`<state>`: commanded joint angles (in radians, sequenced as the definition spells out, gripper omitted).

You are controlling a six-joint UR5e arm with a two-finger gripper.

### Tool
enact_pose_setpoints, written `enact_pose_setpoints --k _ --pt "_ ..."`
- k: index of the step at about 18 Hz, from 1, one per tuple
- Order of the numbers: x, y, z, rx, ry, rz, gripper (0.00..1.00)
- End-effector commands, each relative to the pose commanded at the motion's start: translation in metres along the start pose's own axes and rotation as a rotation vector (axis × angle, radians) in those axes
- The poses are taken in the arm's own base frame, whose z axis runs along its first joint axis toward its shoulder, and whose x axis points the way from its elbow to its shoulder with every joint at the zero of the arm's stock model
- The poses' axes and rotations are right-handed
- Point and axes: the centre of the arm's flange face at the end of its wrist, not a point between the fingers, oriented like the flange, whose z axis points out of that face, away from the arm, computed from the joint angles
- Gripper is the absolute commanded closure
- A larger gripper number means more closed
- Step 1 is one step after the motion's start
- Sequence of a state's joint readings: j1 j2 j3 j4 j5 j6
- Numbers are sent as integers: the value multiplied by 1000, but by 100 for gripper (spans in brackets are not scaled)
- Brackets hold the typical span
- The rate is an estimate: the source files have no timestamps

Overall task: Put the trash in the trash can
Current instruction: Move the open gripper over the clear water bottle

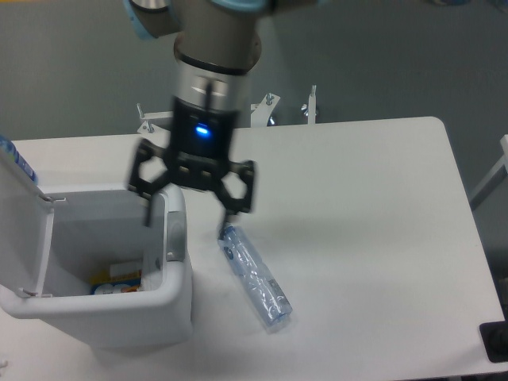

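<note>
Fingers are spread wide and empty above the bin rim, near the bottle. Bottle pickup is judged next: lowering and centring over it are needed.

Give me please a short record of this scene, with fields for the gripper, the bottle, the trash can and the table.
gripper: gripper open, holding nothing, above the trash can's right wall
bottle: clear blue-tinted bottle lying on its side, right of the can, not gripped
trash can: white trash can with lid flipped open at left; colourful scraps visible at the bottom
table: white table
</note>
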<state>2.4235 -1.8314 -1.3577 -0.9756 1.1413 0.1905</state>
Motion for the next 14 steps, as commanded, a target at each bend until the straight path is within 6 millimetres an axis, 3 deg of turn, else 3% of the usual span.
enact_pose_setpoints --k 5,10,14 --pt "-47 3 25 -31 -24 -159 0" --pt "-76 14 69 -110 -128 -187 0" --pt "-95 29 115 -179 -123 -212 0"
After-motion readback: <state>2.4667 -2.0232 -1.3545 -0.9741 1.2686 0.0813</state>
